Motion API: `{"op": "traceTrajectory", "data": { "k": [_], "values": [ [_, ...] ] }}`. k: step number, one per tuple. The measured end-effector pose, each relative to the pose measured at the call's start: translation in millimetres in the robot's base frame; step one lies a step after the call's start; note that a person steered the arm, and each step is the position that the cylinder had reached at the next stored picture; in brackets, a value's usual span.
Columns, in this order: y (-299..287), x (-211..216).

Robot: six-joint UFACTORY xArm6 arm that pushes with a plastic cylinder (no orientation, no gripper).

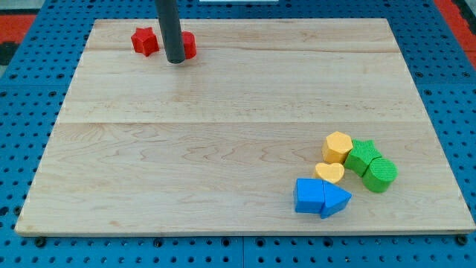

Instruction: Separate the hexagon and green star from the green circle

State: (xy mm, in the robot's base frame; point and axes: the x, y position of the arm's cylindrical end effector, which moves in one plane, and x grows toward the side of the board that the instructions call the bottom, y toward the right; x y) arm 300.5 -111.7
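A yellow hexagon (338, 147) sits near the view's bottom right, touching a green star (362, 155) on its right. A green circle (381, 174) sits just below and right of the star, touching it. My tip (177, 61) is far away near the view's top left, between a red star (145, 41) on its left and a red block (188, 45) partly hidden behind the rod on its right.
A yellow heart (329, 173) lies just below the hexagon. A blue cube (309, 196) and a blue triangle (335, 199) sit together below the heart. The wooden board (223, 149) lies on a blue perforated table.
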Motion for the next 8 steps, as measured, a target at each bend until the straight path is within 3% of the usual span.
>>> {"op": "traceTrajectory", "data": {
  "k": [2,3,6,8],
  "values": [
    [0.0,-15.5],
    [30.7,8.0],
    [261.4,103.1],
    [402.9,211.7]
  ]
}}
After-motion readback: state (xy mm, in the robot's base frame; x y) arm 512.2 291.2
